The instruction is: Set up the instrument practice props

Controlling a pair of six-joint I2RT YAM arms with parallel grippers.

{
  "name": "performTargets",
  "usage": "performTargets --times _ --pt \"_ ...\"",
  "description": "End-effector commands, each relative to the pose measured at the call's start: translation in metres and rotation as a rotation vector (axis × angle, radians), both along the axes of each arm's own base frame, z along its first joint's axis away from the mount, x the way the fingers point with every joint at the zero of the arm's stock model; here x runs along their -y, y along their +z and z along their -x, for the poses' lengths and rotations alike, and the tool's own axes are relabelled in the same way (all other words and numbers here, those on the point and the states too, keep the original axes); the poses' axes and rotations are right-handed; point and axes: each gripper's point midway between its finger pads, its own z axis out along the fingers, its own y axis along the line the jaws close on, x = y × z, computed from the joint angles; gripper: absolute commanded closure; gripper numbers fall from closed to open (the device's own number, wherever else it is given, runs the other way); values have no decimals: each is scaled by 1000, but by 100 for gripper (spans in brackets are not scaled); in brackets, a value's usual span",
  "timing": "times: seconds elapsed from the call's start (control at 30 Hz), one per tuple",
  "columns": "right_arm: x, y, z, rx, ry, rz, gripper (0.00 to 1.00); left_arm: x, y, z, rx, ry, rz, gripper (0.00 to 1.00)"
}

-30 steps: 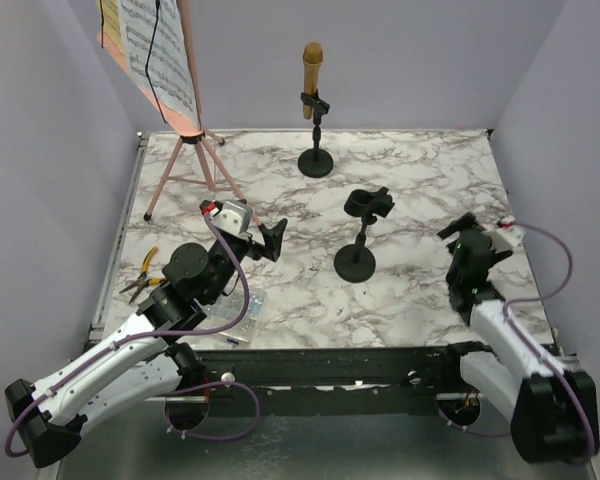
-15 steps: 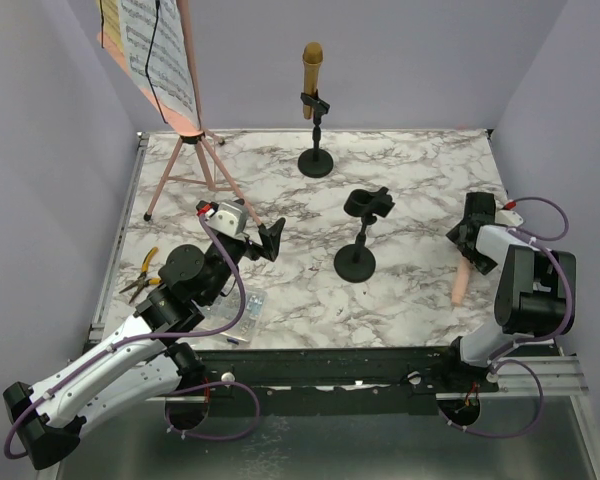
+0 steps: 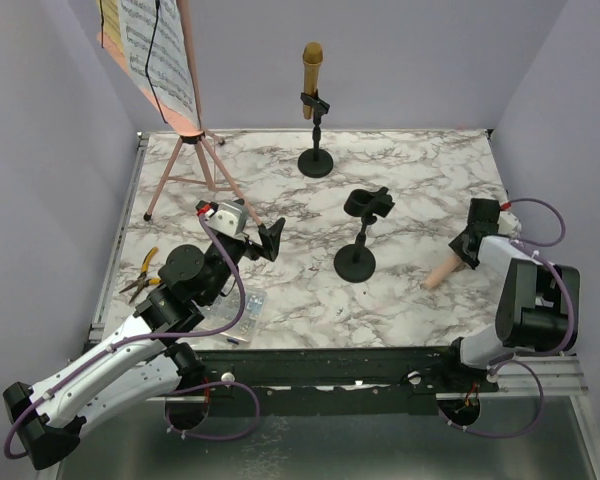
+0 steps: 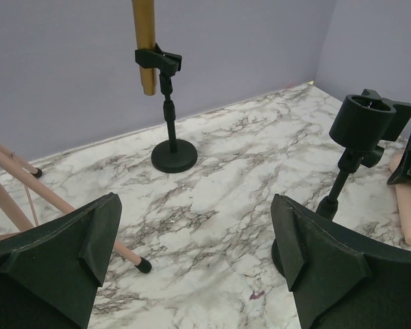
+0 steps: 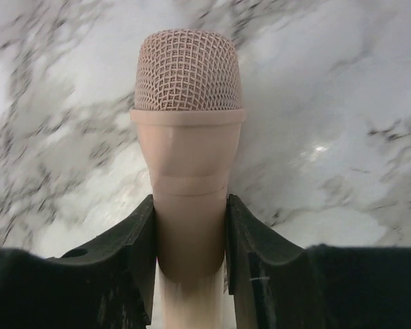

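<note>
The pink microphone (image 3: 438,273) (image 5: 188,137) lies low over the marble at the right, handle end pointing toward the left front. My right gripper (image 3: 467,250) (image 5: 190,205) is shut on its body, one finger pressed on each side. The empty black mic holder (image 3: 362,235) (image 4: 359,123) stands mid-table, just left of it. The gold microphone (image 3: 312,68) (image 4: 144,48) sits upright in the second holder (image 3: 316,162) at the back. The pink music rack (image 3: 185,150) carries sheet-music pages (image 3: 155,50) at the back left. My left gripper (image 3: 270,240) (image 4: 195,233) hovers open, holding nothing.
Yellow-handled pliers (image 3: 140,272) lie near the left edge. A clear plastic box (image 3: 242,310) sits by the left arm at the front. A rack leg tip (image 4: 142,264) rests just ahead of the left fingers. Lilac walls close three sides.
My right gripper has closed on the pink microphone, and the microphone's handle end has swung from pointing at the front edge to pointing left. The left arm has not moved.
</note>
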Motion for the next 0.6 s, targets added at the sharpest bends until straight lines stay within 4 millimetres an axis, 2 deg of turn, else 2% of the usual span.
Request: performTargets --times 0.0,0.03,0.07,0.1,0.17,0.2,0.27,0.33,0.37,0.4,0.43,0.5,0.57 --pt "-39 35 -29 196 296 -80 89 -2 7 2 12 0 31 1" --pt "-48 52 -36 261 368 -88 99 -2 7 2 13 0 30 1" --pt "-67 67 -38 321 482 -129 99 -3 7 3 14 1 31 1" --pt "-83 97 -45 443 587 -129 99 -3 7 2 13 4 30 1" --pt "-118 154 -41 678 804 -124 99 -3 7 2 13 7 31 1" --pt "-134 190 -33 819 908 -93 99 -3 6 1 10 7 28 1" --pt "-160 251 -8 1077 1094 4 100 -2 6 1 10 5 28 1" --pt "-183 296 25 1299 1252 114 85 -1 6 2 9 0 27 1" --pt "-189 310 37 1371 1299 148 81 0 6 2 7 -4 30 1" --pt "-194 327 46 1441 1337 186 81 0 5 2 6 -6 29 1" --pt "-199 340 54 1485 1386 214 83 0 5 2 5 -6 29 1" --pt "-210 361 69 1565 1477 242 99 0 6 2 7 -7 31 1" --pt "-217 383 89 1703 1533 285 99 -1 7 3 9 -7 34 1"
